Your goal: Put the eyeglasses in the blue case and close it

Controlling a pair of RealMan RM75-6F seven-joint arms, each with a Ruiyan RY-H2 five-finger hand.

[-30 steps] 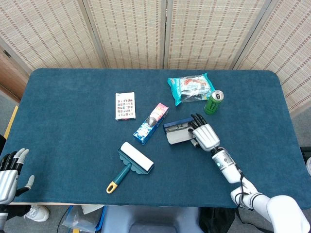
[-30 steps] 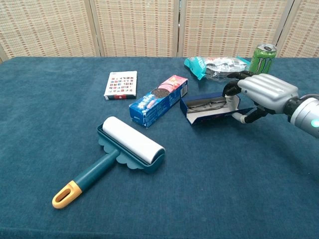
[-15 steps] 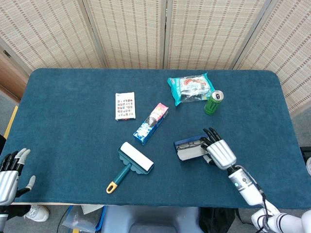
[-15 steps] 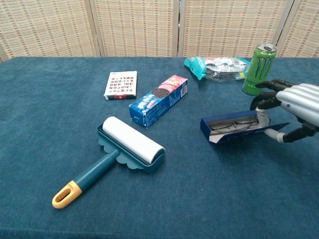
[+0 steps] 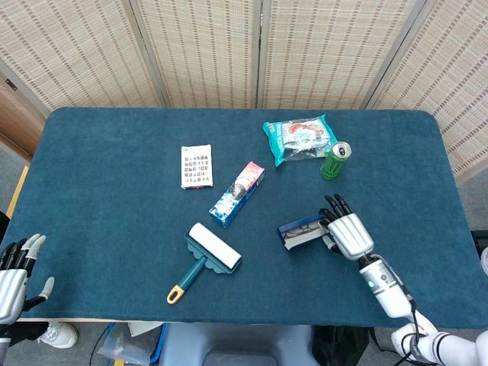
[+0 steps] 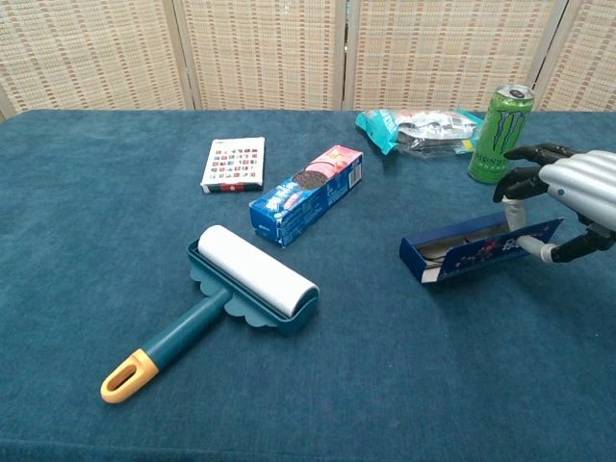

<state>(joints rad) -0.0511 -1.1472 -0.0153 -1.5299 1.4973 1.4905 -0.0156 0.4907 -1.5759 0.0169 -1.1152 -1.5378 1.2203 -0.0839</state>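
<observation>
One light, rigid blue case point(image 6: 478, 250), eyeglasses inside (fragile), is gripped at its end by the right hand point(image 6: 568, 197); left hand point(image 5: 15, 267) idle, fingers spread.

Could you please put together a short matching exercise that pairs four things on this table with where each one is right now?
Things:
1. blue case
2. green can
3. lint roller
4. card pack

Places:
A. far left of the group, lying flat
B. held by the right hand, tilted
C. upright beside the snack bag
D. nearest the front edge, yellow-tipped handle

Pairs: 1-B, 2-C, 3-D, 4-A
</observation>
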